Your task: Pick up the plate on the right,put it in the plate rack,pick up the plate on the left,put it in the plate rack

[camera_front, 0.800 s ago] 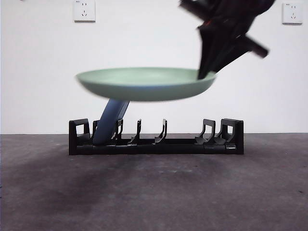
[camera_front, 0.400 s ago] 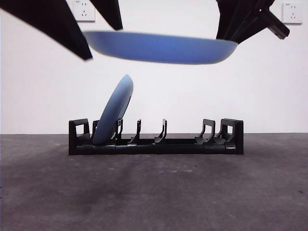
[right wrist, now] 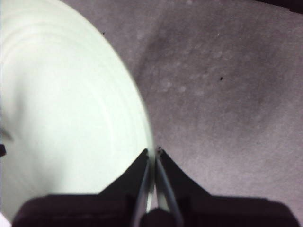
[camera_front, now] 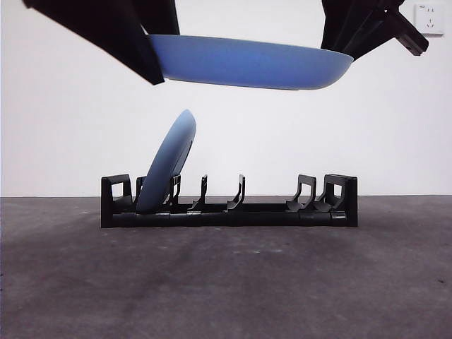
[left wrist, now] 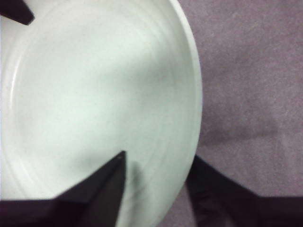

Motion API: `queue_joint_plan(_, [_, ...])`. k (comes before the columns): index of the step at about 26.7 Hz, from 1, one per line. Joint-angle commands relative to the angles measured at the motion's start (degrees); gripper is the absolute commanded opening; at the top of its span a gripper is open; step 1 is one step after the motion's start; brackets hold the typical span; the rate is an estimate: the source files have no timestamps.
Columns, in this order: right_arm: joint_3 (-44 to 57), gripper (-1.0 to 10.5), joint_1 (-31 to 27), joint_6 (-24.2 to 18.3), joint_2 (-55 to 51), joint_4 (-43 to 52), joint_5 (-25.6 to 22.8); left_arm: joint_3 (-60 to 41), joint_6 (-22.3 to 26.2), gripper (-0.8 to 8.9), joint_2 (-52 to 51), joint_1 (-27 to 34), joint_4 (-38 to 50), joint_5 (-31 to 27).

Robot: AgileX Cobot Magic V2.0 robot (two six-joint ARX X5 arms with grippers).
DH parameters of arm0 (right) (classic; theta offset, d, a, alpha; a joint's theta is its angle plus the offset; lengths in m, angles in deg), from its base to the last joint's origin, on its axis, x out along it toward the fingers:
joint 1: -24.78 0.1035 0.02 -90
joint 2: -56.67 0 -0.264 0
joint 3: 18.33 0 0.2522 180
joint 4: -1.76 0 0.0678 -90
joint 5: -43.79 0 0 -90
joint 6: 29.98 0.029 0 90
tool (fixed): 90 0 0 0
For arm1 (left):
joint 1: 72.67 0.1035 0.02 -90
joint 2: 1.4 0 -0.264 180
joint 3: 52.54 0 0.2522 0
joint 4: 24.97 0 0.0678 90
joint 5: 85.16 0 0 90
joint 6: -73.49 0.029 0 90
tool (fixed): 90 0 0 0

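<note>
A pale plate [camera_front: 247,63], bluish in the front view, hangs level high above the plate rack [camera_front: 268,212]. My right gripper [camera_front: 339,49] is shut on its right rim; in the right wrist view the jaws [right wrist: 155,151] pinch the plate's edge [right wrist: 61,118]. My left gripper [camera_front: 157,53] straddles the left rim, open, one jaw over the plate [left wrist: 94,94] and one under it, with the gripper [left wrist: 159,153] around the edge. A second bluish plate [camera_front: 168,166] stands leaning in the rack's left slots.
The long black rack sits at the back of the dark table [camera_front: 226,282], against a white wall. A wall socket [camera_front: 429,18] shows at the top right. The rack's middle and right slots hold nothing.
The held plate rose from just above the rack to high in the frame. The left gripper came in from the upper left and slid right, around the plate's left rim.
</note>
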Motion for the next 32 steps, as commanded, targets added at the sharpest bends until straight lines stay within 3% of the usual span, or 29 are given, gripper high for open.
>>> queue_joint_plan(1, [0.37, -0.2, 0.11, -0.66, -0.02, 0.26, 0.61, -0.39, 0.15, -0.07, 0.09, -0.13, 0.26, 0.07])
queue_joint_plan(16, [0.37, 0.1, -0.07, -1.51, -0.04, 0.59, 1.95, -0.39, -0.55, -0.07, 0.07, -0.13, -0.09, 1.16])
queue_joint_plan(18, [0.22, 0.9, -0.31, -1.49, -0.17, 0.85, 1.51, -0.39, -1.46, -0.07, 0.07, -0.13, -0.09, 1.2])
queue_joint_plan(21, [-0.33, 3.4, -1.18, -1.49, -1.07, 1.6, 1.36, -0.39, -1.86, -0.07, 0.02, -0.13, -0.33, 2.49])
queue_joint_plan(23, [-1.2, 4.2, -1.77, -1.49, -2.03, 1.66, 1.31, -0.39, -3.37, -0.07, 0.02, -0.11, -0.22, 4.04])
queue_joint_plan(27, [-3.72, 4.2, -3.21, -1.51, -4.7, 1.46, 0.07, -0.39, -7.1, -0.07, 0.02, 0.17, 1.2, 8.17])
queue_joint_plan(32, [-6.73, 4.1, -4.26, -1.49, -10.23, 1.55, -4.22, -0.39, -15.69, -0.07, 0.02, 1.62, 9.44, 13.16])
